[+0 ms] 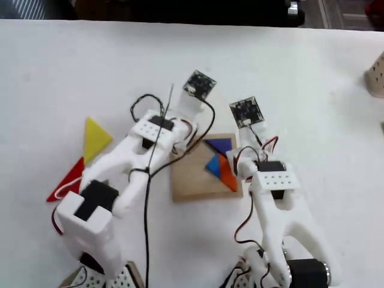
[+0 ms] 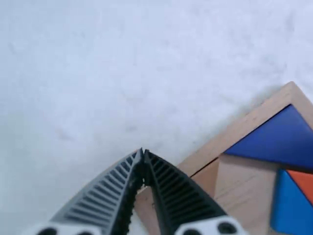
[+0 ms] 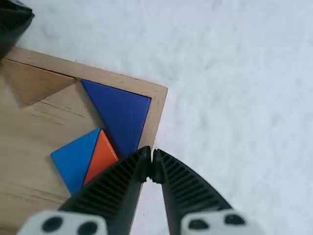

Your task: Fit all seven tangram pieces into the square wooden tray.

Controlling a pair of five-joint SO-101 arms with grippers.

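wooden tray (image 2: 244,125) edge partly hidden behind left gripper (image 2: 143,155)

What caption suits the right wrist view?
Right end effector shut at the rim of the wooden tray, beside the dark blue triangle, light blue piece and orange piece.

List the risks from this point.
1. The right gripper, shut, sits at the tray rim beside the dark blue triangle; a push down may shift the tray or unseat that triangle.
2. The left gripper, also shut, is at the tray's edge too; the two grippers crowd the tray and may bump.
3. The yellow triangle and red triangle lie beside the left arm, which may sweep them away.
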